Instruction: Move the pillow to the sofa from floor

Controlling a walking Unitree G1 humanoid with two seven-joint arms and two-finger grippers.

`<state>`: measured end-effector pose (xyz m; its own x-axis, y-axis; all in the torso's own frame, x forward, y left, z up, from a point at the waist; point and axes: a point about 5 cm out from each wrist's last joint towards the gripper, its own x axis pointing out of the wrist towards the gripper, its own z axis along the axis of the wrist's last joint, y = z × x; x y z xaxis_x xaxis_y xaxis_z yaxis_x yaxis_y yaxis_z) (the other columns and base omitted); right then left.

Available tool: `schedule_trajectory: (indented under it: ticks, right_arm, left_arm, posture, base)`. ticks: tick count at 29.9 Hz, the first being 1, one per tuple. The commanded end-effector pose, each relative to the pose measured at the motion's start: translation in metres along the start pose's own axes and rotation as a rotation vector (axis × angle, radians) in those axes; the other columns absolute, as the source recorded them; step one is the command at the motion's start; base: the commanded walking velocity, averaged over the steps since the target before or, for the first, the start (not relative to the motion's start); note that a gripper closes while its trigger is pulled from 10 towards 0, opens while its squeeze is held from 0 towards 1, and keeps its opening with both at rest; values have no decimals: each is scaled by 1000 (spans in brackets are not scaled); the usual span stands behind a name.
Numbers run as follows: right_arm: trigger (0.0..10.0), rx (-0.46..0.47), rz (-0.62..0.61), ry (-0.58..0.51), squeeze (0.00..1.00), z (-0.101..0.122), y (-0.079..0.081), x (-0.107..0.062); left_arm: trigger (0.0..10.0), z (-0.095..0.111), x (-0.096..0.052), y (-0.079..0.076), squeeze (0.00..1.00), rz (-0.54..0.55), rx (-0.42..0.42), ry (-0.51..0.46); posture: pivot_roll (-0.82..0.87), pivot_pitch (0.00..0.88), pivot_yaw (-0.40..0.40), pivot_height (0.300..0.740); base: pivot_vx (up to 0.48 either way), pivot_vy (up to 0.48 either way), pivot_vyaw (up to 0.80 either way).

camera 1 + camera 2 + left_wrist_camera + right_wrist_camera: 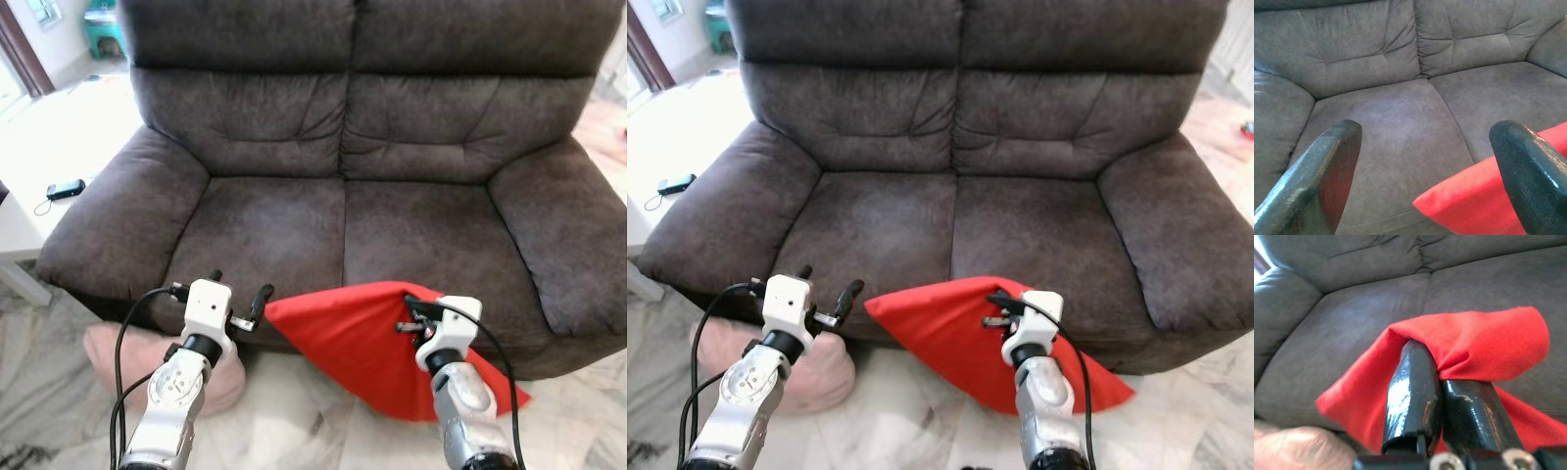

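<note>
A red pillow (362, 338) hangs against the front edge of the dark grey sofa (343, 225), its upper part level with the seat and its lower corner near the floor. My right gripper (419, 315) is shut on the pillow's top edge; the right wrist view shows the red pillow (1474, 345) bunched between the two black fingers (1413, 391). My left gripper (238, 292) is open just left of the pillow's left corner, in front of the left seat cushion. In the left wrist view the red pillow's corner shows in the gap between the fingers, beyond them.
A pink pillow (147, 357) lies on the marble floor below my left arm, against the sofa base. A white low table (29, 196) with a small black device (65, 189) stands to the left of the sofa. Both seat cushions are bare.
</note>
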<state>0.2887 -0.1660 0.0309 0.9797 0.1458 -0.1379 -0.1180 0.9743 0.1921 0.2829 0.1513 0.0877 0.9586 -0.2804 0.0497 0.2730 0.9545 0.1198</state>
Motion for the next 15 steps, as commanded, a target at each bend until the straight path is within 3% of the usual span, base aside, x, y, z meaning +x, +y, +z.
schedule_trajectory:
  ticks: [1, 8, 9, 12, 15]
  right_arm:
    - [10000, -30, 90, -127, 0, 30, 11, 11]
    - [10000, -19, 281, -108, 0, 36, 16, 7]
    - [10000, -31, 401, -79, 0, 35, 23, 4]
    - [10000, -54, 501, -43, 0, 33, 28, -1]
    - [10000, -56, 554, -21, 0, 32, 29, -4]
  left_arm:
    - [10000, -6, -3, 2, 0, -6, -2, 37]
    - [10000, -12, -10, 5, 0, -102, 5, 97]
    - [10000, -14, -14, 9, 0, -121, 13, 114]
    - [10000, -15, -19, 15, 0, -138, 25, 136]
    - [10000, -16, -23, 19, 0, -158, 31, 155]
  posture:
    - [65, 84, 37, 740]
    - [63, 92, 35, 740]
    - [63, 92, 35, 740]
    - [68, 96, 34, 740]
    - [69, 97, 34, 740]
  base:
    - [0, 0, 0]
    - [0, 0, 0]
    - [0, 0, 0]
    - [0, 0, 0]
    - [0, 0, 0]
